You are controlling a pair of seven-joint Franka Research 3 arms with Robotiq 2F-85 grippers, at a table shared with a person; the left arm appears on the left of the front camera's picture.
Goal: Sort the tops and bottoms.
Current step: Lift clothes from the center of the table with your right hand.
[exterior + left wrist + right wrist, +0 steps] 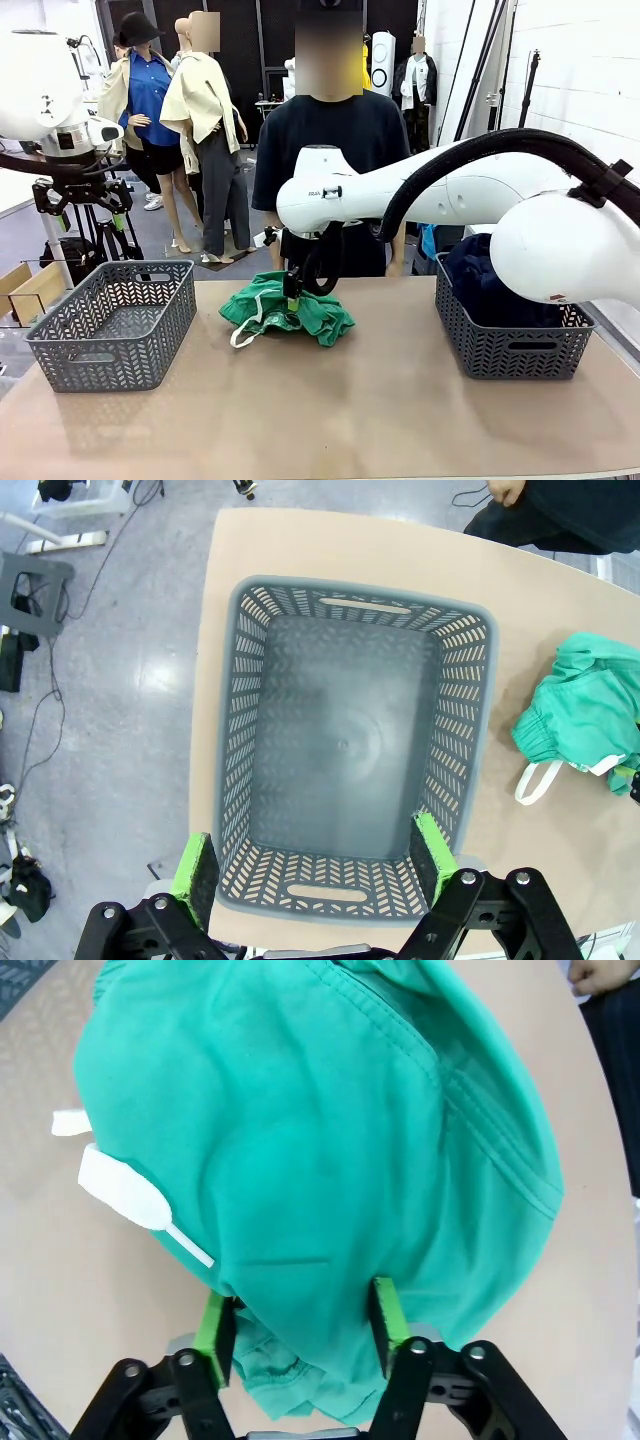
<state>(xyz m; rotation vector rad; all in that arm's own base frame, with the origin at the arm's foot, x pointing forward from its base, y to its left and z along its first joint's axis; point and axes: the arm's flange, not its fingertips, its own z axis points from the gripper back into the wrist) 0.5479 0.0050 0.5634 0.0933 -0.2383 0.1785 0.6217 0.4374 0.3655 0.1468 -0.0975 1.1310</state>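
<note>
A bright green garment [290,312] with a white cord [245,335] lies bunched on the table's middle. My right gripper [292,300] reaches down into it. In the right wrist view the green pads press a fold of the green garment [300,1140] from both sides, with the right gripper [300,1325] partly closed on it and the cloth still resting on the table. Dark navy garments [490,285] fill the right-hand basket [510,350]. My left gripper [90,222] hangs open high over the empty left basket [110,330], and the left wrist view has the left gripper [315,865] above that basket [235,730].
A person [330,140] in a black T-shirt stands at the far edge behind the green garment [590,720]. Bare tabletop [350,410] stretches across the front between the two baskets. The right arm's thick link spans above the right half of the table.
</note>
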